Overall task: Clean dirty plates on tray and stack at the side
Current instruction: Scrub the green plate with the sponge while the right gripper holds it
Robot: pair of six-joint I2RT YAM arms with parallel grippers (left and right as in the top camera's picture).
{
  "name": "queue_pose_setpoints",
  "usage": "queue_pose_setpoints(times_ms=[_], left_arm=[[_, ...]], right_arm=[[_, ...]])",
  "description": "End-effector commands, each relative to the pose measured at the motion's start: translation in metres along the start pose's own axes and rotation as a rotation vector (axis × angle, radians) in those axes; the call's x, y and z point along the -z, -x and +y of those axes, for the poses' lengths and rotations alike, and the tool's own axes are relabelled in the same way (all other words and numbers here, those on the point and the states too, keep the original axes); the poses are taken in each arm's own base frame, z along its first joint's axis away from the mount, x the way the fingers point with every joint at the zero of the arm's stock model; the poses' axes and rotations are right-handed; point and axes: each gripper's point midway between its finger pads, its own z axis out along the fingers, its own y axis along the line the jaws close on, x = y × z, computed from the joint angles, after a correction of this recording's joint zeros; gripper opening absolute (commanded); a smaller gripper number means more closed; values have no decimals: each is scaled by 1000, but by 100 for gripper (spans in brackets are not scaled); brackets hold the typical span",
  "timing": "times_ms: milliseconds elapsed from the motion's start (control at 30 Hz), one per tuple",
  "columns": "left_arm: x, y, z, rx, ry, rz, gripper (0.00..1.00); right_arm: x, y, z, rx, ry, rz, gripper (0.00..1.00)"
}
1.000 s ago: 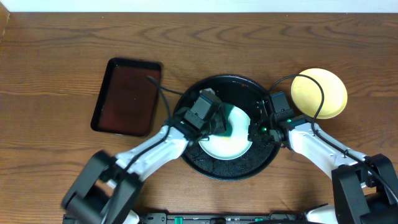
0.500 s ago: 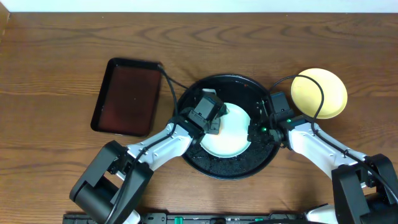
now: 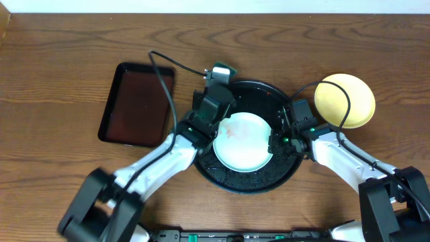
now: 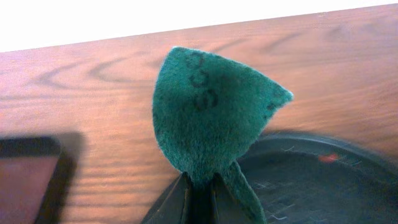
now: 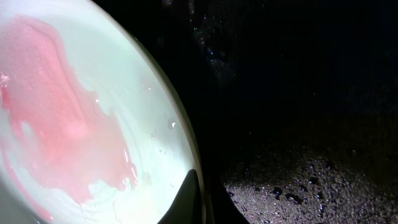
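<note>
Left claw [image 4: 198, 198] is pinching green scouring pad [image 4: 208, 118] by far rim of black tray [image 3: 259, 180]; right claw [image 3: 274, 142] is seemingly gripping smeared mint-white plate [image 3: 242, 144] inside tray.

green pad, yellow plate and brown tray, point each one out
green pad [image 4: 208, 118], left wrist view, middle of its raised face
yellow plate [image 3: 332, 99], overhead view, bare face left of the cable
brown tray [image 3: 138, 104], overhead view, bare floor

Overhead's evenly lit, soft shadows. Left wrist: blown-out white on top, fuzzy green scouring pad [image 4: 208, 118] fairly sharp, lower corners blurry. Right wrist is super dark, only the pale mint-white round plate [image 5: 81, 124] glows.
</note>
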Motion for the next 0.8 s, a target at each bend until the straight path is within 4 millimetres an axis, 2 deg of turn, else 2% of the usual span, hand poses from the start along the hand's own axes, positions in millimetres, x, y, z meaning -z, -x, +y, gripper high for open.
queue_pose_setpoints(times_ms=[0,33,100,167,200,267,467,567,633,667,767], left_arm=[[33,-3,-62,210,-349,123,7],[42,-17,-78,277,-432,212,7],[48,-45,-86,359,-445,357,7],[49,-66,-84,358,-411,435,8],[48,-90,-78,362,-366,518,7],[45,-117,-70,401,-289,615,8],[34,-172,-60,483,-152,777,7],[28,-183,-53,489,-118,799,8],[22,-187,-32,481,-28,780,7],[20,-187,-12,462,61,751,7],[23,-185,24,425,211,717,7]], right_arm=[[-3,-6,-14,3,-66,9,1],[-3,-6,-14,3,-66,8,1],[-3,-6,-14,3,-66,8,2],[-3,-6,-14,3,-66,8,1],[-3,-6,-14,2,-66,8,2],[-3,-6,-14,-1,-66,8,2],[-3,-6,-14,-1,-66,9,2],[-3,-7,-14,-2,-68,12,2],[-3,-8,-15,-2,-70,16,1],[-3,-9,-15,-3,-71,19,2],[-3,-9,-16,-4,-73,21,2]])
